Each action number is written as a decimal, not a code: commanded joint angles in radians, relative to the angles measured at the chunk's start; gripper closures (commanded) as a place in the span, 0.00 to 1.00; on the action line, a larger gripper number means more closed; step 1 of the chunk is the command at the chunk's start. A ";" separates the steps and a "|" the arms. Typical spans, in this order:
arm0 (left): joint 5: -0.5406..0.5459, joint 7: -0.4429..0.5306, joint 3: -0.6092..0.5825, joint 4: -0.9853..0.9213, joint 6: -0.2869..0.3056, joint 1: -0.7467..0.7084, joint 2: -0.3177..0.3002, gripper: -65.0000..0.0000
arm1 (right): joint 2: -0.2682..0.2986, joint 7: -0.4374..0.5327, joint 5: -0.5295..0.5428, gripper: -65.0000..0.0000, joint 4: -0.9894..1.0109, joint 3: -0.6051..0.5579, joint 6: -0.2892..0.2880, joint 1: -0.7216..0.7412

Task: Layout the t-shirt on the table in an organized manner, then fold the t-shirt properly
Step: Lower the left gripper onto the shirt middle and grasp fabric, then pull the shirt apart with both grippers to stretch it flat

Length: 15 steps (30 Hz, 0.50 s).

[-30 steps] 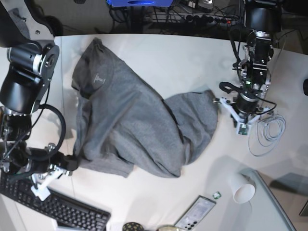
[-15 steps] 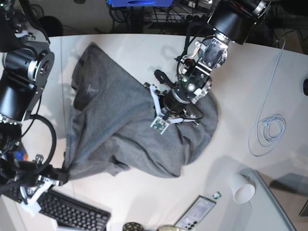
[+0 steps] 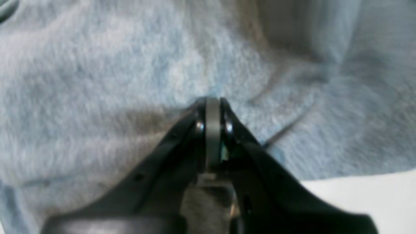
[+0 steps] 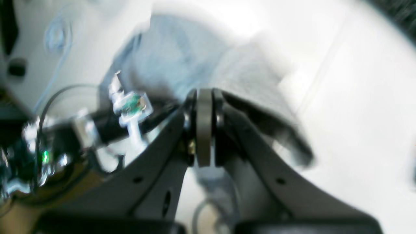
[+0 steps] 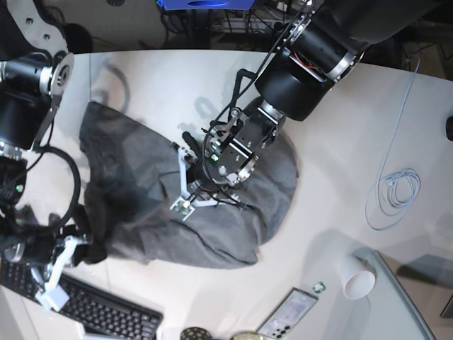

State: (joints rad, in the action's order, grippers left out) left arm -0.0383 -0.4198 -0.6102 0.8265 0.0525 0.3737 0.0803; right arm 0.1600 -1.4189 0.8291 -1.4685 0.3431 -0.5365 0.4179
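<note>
Fingers of the right arm pinch the heather-grey cotton t-shirt [image 5: 141, 184], probably to stretch it flat over the white counter [image 5: 340, 142].

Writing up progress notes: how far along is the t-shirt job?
Nothing finished: the t-shirt lies bunched on the table, not spread. In hand: the left pincer, shut, is over its middle; the right pincer pinches its near edge. Flattening and folding remain.

Grey t-shirt [image 5: 134, 177] bunched, ctr-left on white tabletop [image 5: 333, 113]. Left hand [image 5: 190, 185] over shirt middle. Keyboard [image 5: 92, 308] at bottom left; paper cup [image 5: 356, 278], coiled cable [image 5: 396, 191] on right.
</note>
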 commanded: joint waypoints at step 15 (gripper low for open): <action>0.001 -0.299 0.008 0.466 -0.010 -0.031 -0.373 1.00 | 0.108 0.023 0.580 1.00 -0.116 -0.016 -0.015 -0.368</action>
State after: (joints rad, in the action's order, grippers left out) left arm -0.0292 -0.7219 -0.6075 1.2778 0.0494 0.3264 -0.2890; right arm 0.2543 -1.3949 1.3903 -1.5677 0.3229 -0.5468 0.0467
